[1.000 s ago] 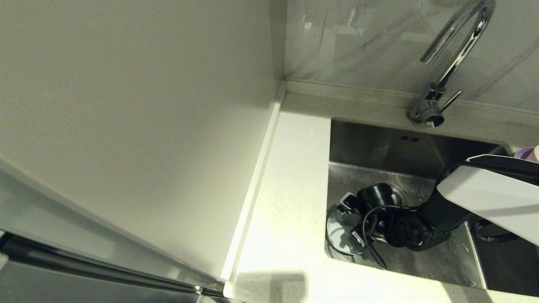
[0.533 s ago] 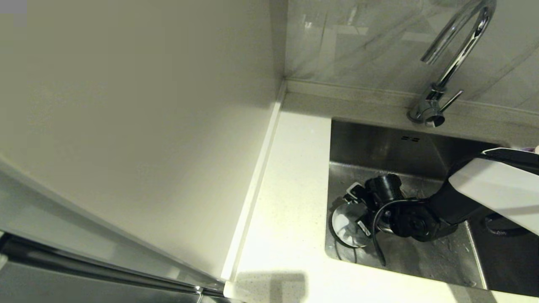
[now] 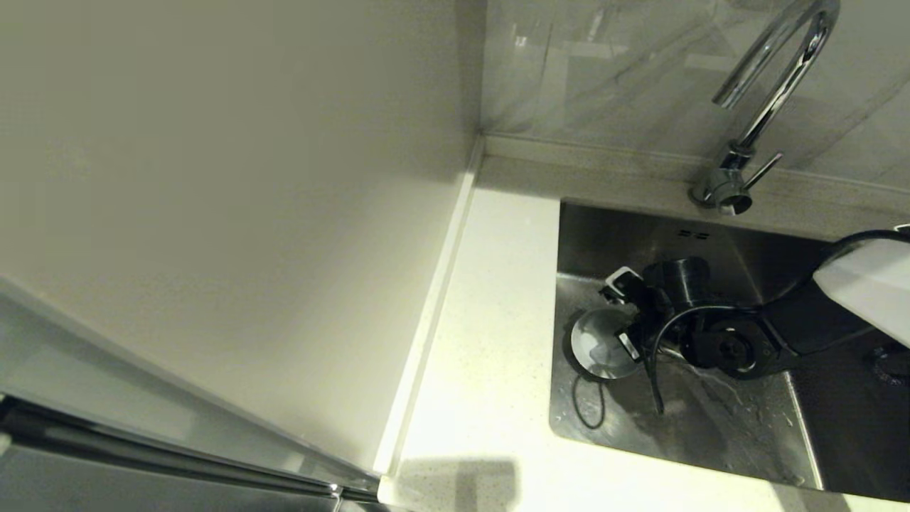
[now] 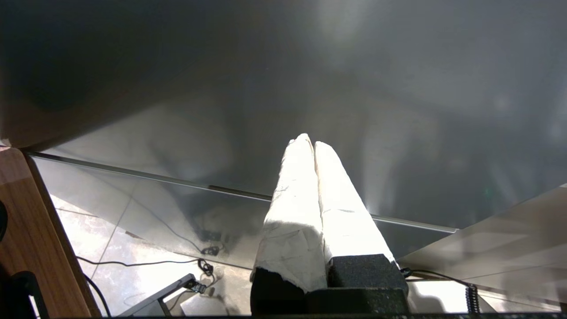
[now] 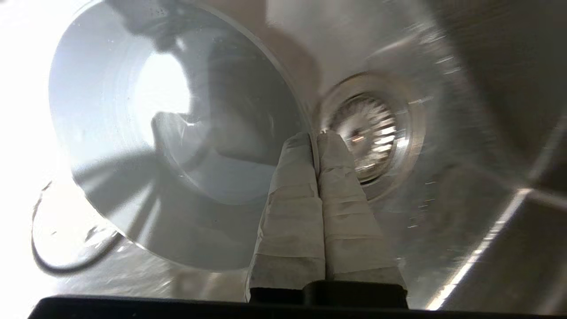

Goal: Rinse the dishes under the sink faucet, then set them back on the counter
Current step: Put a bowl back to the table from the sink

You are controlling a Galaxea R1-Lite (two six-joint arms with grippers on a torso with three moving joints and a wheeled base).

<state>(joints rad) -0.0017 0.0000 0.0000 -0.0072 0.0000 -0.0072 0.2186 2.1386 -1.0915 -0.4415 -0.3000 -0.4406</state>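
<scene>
The right gripper (image 3: 625,323) is down inside the sink (image 3: 718,419). Its jaws are pinched tight on the rim of the small pale bowl (image 3: 603,345). One finger is inside the bowl and one is outside. The bowl is roughly upright, so its open mouth faces up. It hangs above the sink floor, close to the left wall of the sink. Nothing can be seen inside the bowl.

In the right wrist view the bowl (image 5: 177,146) fills much of the left half of the picture, and the round drain (image 5: 367,133) sits just past the fingers (image 5: 292,208). The sink floor is wet, with a thin dark loop under the bowl.

The faucet (image 3: 753,121) stands on the worktop (image 3: 490,341) behind the sink, well above the bowl.

The left gripper (image 4: 310,146) is parked away from the sink, pointing at a dark panel. Its jaws are pressed together and hold nothing.
</scene>
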